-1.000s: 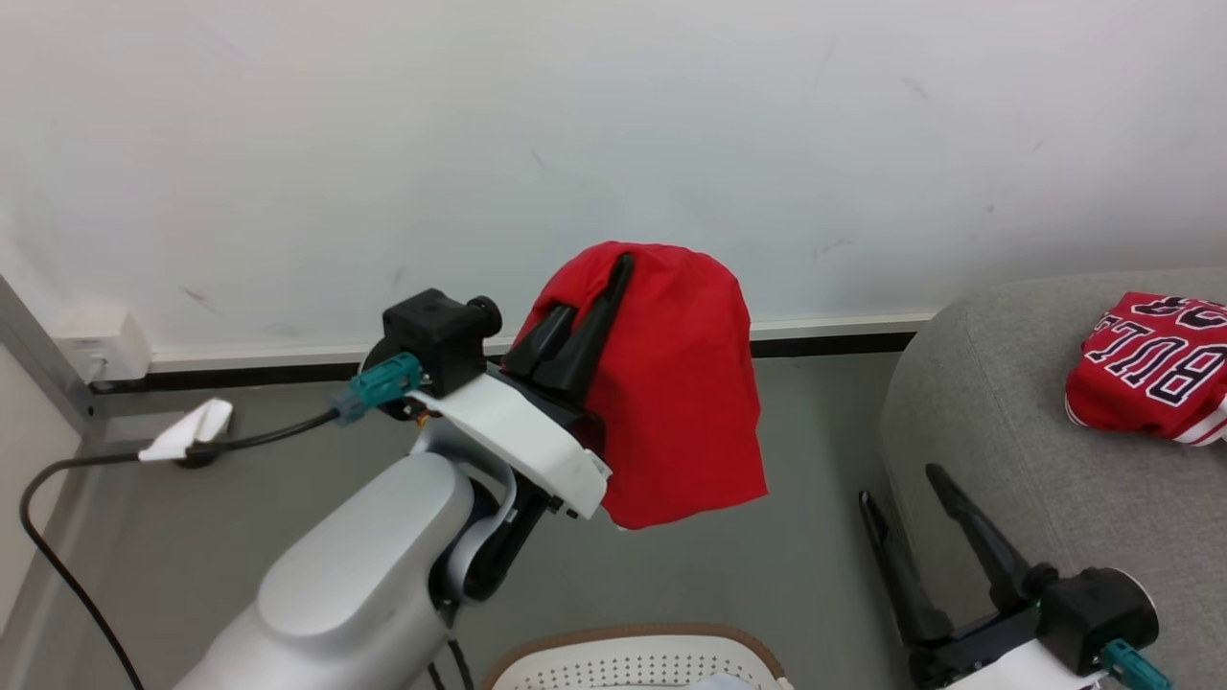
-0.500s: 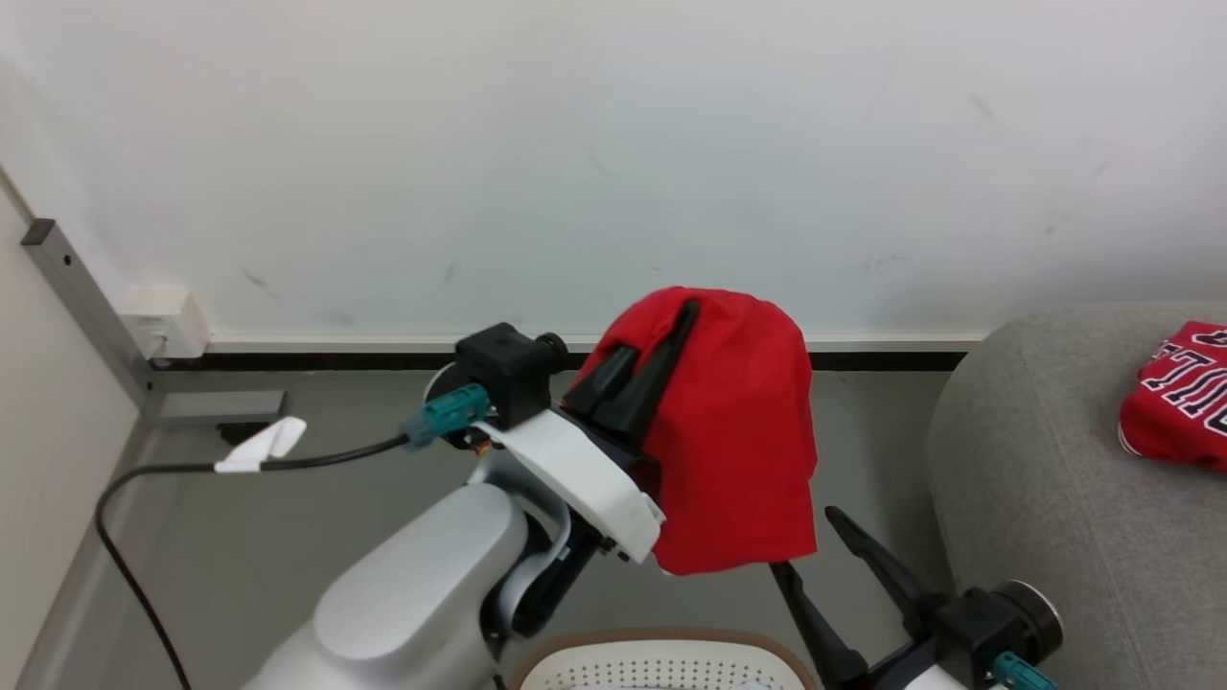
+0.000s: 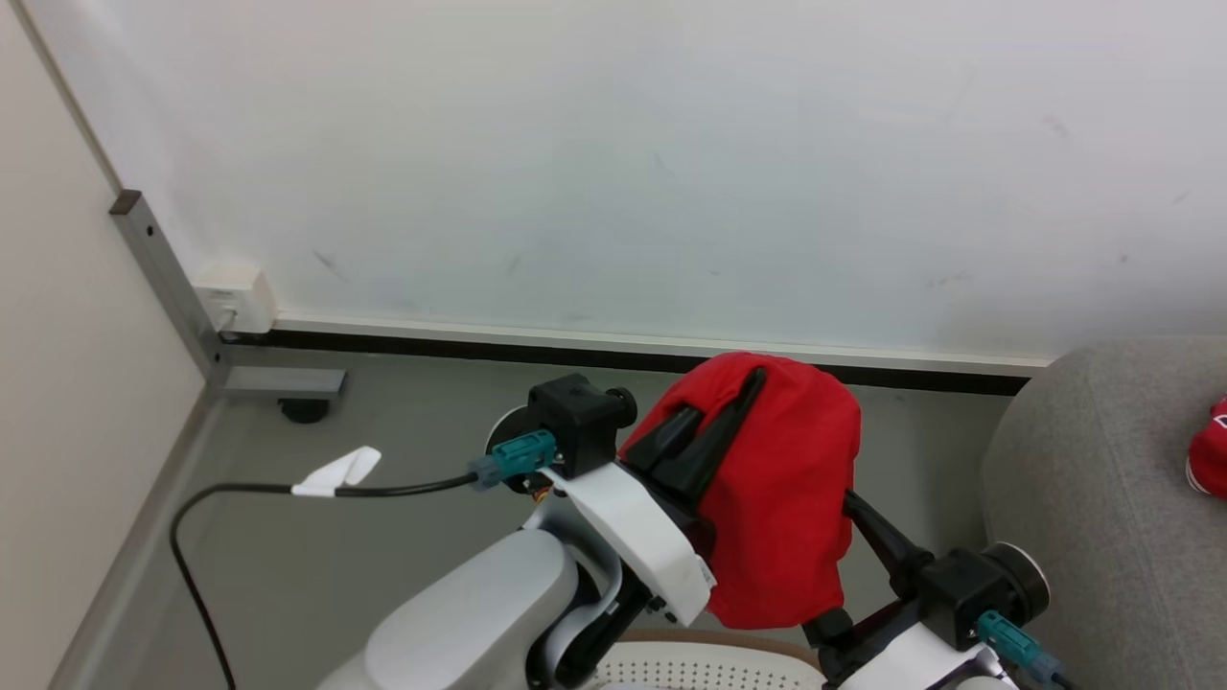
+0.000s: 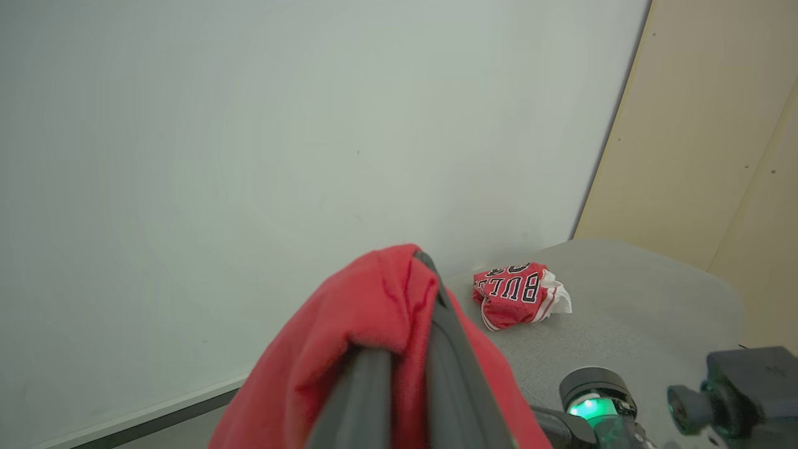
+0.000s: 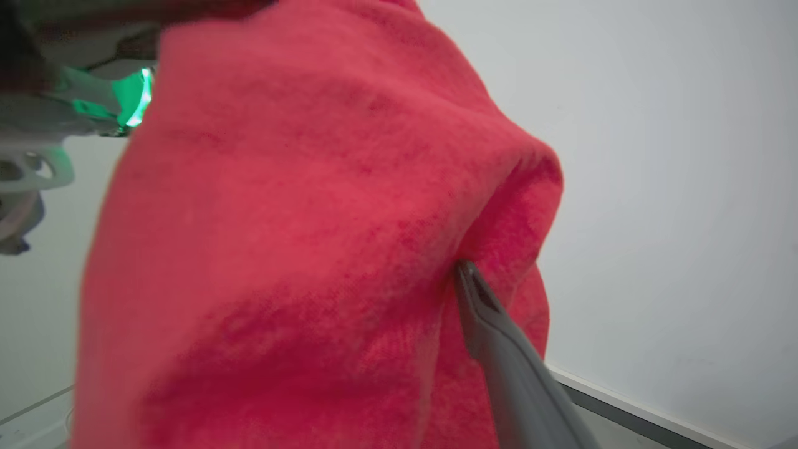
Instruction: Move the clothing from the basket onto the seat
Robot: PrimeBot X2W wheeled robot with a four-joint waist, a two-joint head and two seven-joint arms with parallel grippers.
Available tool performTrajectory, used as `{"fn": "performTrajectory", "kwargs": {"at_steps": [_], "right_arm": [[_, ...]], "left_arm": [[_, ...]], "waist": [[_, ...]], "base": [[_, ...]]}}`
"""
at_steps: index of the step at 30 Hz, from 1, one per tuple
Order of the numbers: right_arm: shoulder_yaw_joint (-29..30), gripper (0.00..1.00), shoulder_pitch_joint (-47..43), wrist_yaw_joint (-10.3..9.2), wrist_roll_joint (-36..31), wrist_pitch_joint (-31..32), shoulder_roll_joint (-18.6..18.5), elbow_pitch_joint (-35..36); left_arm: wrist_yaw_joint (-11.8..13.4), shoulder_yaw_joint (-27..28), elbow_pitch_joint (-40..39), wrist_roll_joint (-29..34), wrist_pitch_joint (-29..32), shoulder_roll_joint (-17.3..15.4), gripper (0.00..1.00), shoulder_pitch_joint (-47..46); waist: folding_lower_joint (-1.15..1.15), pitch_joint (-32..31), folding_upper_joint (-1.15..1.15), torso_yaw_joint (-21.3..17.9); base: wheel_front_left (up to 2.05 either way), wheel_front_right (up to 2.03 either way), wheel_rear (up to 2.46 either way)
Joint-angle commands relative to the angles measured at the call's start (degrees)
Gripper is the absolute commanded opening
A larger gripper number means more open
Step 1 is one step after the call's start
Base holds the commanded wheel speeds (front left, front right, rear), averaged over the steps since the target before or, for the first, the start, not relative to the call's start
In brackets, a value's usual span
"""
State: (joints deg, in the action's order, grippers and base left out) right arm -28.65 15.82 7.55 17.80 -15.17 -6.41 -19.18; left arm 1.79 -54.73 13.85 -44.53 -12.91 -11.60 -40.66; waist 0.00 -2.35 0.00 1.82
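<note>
White wall [image 3: 613, 144] meets grey floor [image 3: 403, 441] along a dark skirting strip [image 3: 537, 351].

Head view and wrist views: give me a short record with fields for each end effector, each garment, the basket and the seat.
left end effector: shut on the plain red garment, raised off the floor
plain red garment: draped over the left fingers, hanging free
right end effector: open, one finger against the hanging garment, gripping nothing
lettered jersey: crumpled on the seat
basket: rim just below the hanging garment, contents out of sight
seat: grey, to the robot's right
</note>
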Motion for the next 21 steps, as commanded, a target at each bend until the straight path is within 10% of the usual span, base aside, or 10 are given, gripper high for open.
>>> {"fn": "performTrajectory", "kwargs": {"at_steps": [1, 4, 21], "right_arm": [[0.5, 0.98, 0.4, -0.13, 0.0, 0.0, 0.1, 0.0], [0.7, 0.00, 0.4, -0.13, 0.3, 0.0, 0.2, 0.1], [1.9, 0.00, -0.2, -0.13, 2.6, 0.0, 0.2, 1.3]], "left_arm": [[-0.2, -0.1, -0.1, -0.2, 0.0, 0.0, 0.00, 0.7], [-0.2, -0.2, 0.1, -0.4, -0.1, 0.1, 0.00, 0.7], [0.6, 0.4, 0.6, -0.8, -0.9, -0.5, 0.00, 1.2]], "waist": [[0.00, 0.1, 0.00, 0.5], [0.00, 0.3, 0.00, 0.9], [0.00, 0.8, 0.00, -0.6]], "base": [[0.00, 0.00, 0.00], [0.00, 0.00, 0.00], [0.00, 0.00, 0.00]]}}
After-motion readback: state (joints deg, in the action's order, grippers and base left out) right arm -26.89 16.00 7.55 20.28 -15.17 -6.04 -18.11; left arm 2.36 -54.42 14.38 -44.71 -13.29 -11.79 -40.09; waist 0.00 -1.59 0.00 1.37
